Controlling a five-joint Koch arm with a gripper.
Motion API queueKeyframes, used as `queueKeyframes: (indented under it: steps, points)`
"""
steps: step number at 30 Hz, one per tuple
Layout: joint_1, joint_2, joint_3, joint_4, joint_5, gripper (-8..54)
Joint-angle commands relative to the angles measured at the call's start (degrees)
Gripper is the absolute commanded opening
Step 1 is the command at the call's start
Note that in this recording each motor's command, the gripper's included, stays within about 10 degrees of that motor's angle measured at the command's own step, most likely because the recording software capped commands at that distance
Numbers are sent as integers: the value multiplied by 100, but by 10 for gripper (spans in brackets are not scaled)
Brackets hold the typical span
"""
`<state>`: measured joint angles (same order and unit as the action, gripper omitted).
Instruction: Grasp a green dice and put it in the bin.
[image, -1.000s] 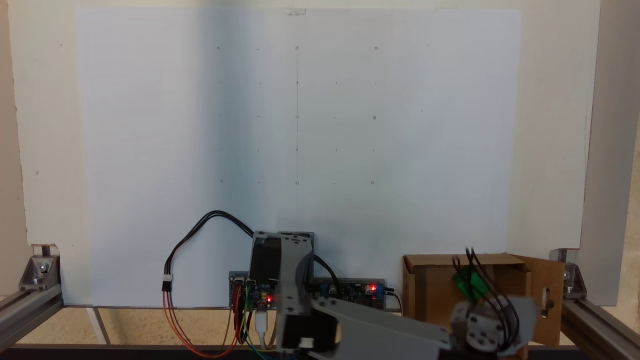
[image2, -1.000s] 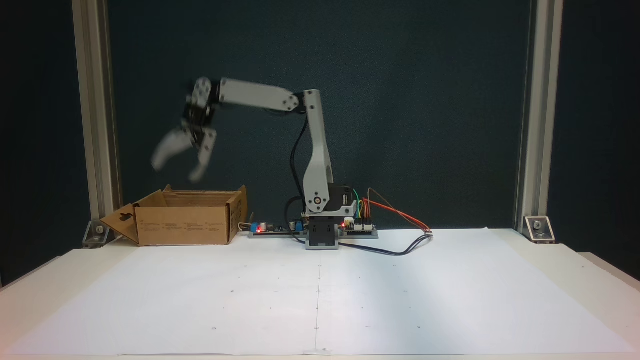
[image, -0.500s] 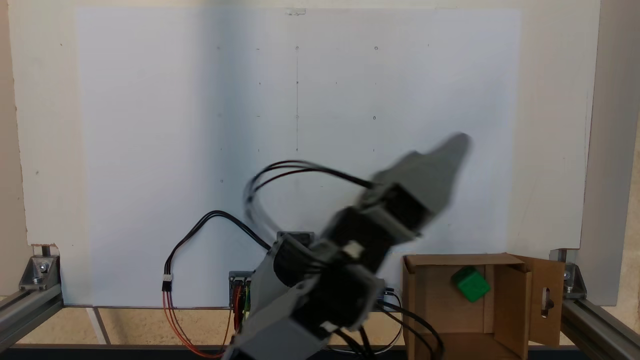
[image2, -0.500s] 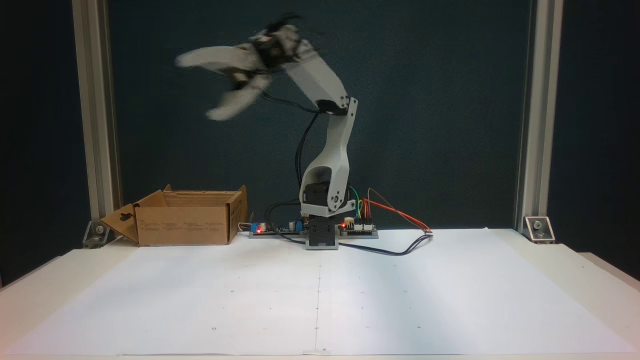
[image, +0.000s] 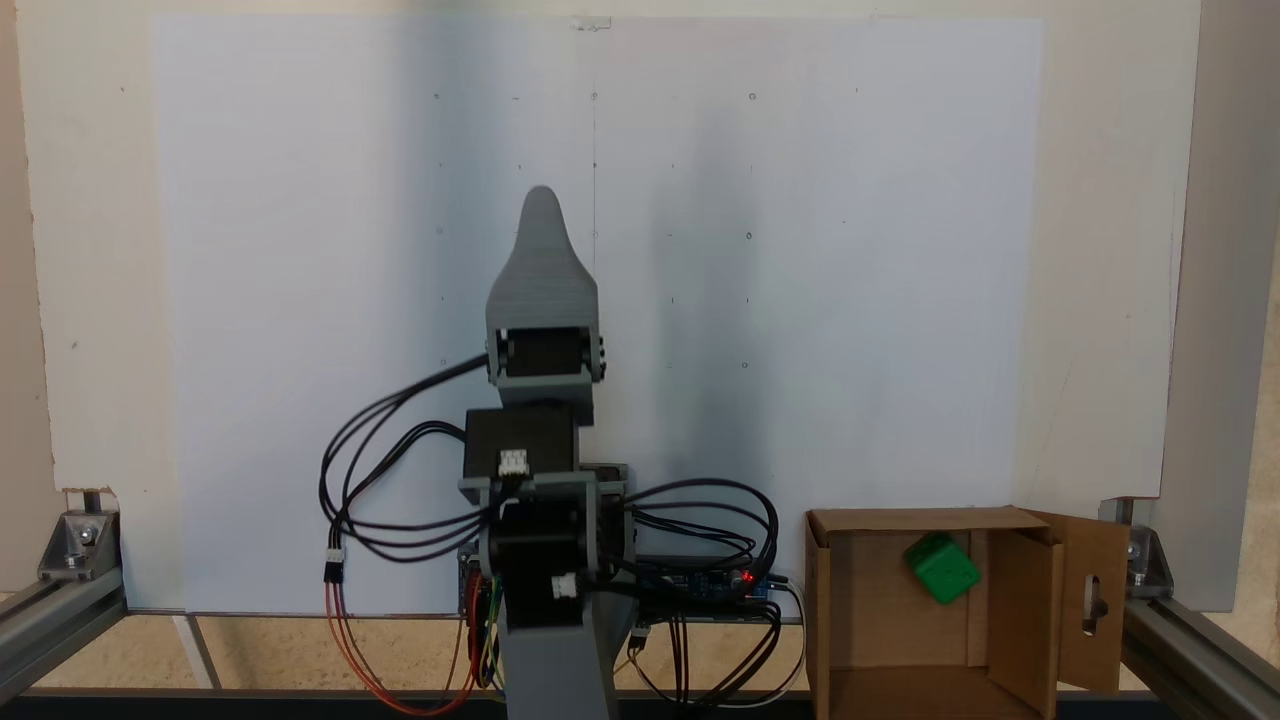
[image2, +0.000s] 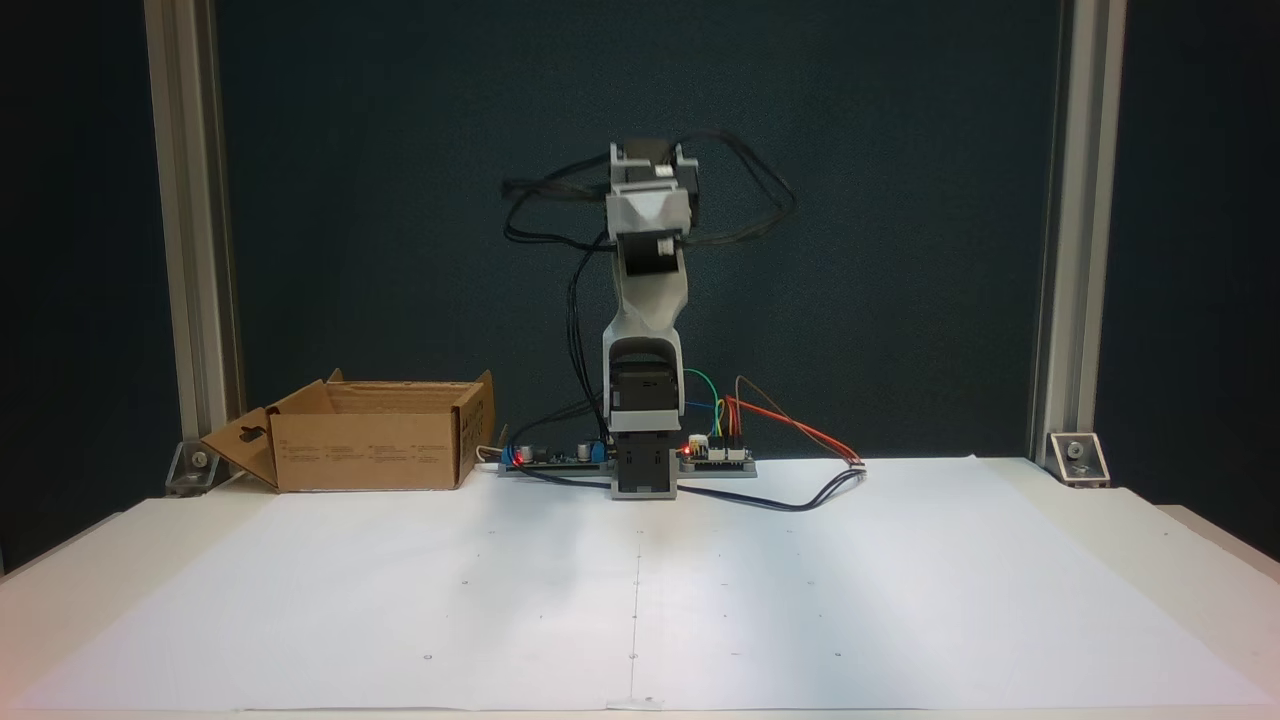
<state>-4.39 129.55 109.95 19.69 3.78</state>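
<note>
Green dice (image: 942, 568): gripper (image: 541, 205) points over the paper sheet (image: 300, 250), one jaw showing, so you cannot tell its opening. Dice lies inside the cardboard bin (image: 830, 600). Likely light, rigid, slick; take opposite flat faces.

My gripper (image: 541, 200) showed one tip only, jaws stacked. The bin (image: 830, 640) was cropped at the frame's bottom edge.

1. We see a lab-type test rig: alu profile posts (image2: 190, 230) w/ corner brackets (image2: 1076, 456) framing the table.
2. White paper sheet (image2: 800, 590) carries a pencilled dot grid & centre line.
3. Bare circuit boards (image2: 715, 455) w/ red LEDs, loose jumper wires (image2: 790, 425).
4. Dark backdrop (image2: 900, 200) behind.
</note>
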Motion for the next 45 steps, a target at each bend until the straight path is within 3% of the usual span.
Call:
queueKeyframes:
  steps: [1,13,18,25,32,45]
  points:
    - [167,668,-229,-921,272,492]
    - [510,668,642,-3830,176,468]
    - [536,659,1934,-5043,123,432]
    - [580,659,4140,-6660,-712,432]
    - [650,659,5625,-8233,-782,434]
    - [668,659,6258,-11169,-905,437]
